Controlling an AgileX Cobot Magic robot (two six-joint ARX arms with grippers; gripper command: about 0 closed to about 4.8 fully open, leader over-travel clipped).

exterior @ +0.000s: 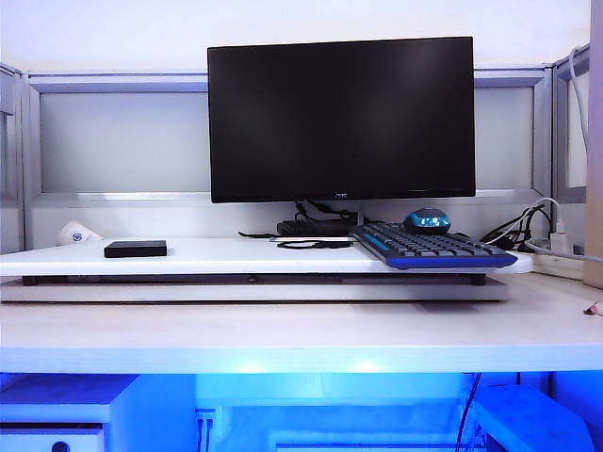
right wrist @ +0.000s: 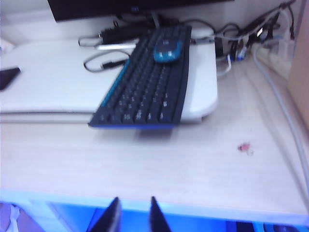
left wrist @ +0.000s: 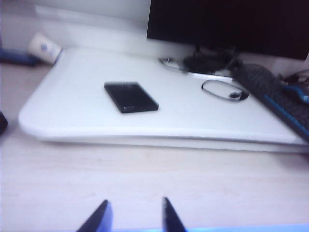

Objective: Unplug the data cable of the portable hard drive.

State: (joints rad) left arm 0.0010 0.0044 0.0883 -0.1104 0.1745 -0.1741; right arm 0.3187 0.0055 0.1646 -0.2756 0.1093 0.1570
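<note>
Portable hard drive [left wrist: 131, 96]: flat on the white riser board [left wrist: 72, 116], left of the monitor [exterior: 341, 118] – no cord attached.
Data cable [left wrist: 223, 90]: looped in front of the monitor stand, apart from the drive.
Left gripper [left wrist: 133, 216]: above the worktop [left wrist: 145, 179] edge, fingers spread, empty.
Right gripper [right wrist: 133, 214]: before the keyboard [right wrist: 145, 92], fingers slightly apart, empty.

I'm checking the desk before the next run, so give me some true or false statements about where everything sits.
1. The data cable is plugged into the portable hard drive. False: it lies apart, looped near the keyboard.
2. A mouse rests on the keyboard. True.
3. The left gripper holds the drive. False: its jaws are empty, over bare desk.
4. The right gripper hovers at the desk's front edge. True.
5. The monitor is dark. True.
</note>
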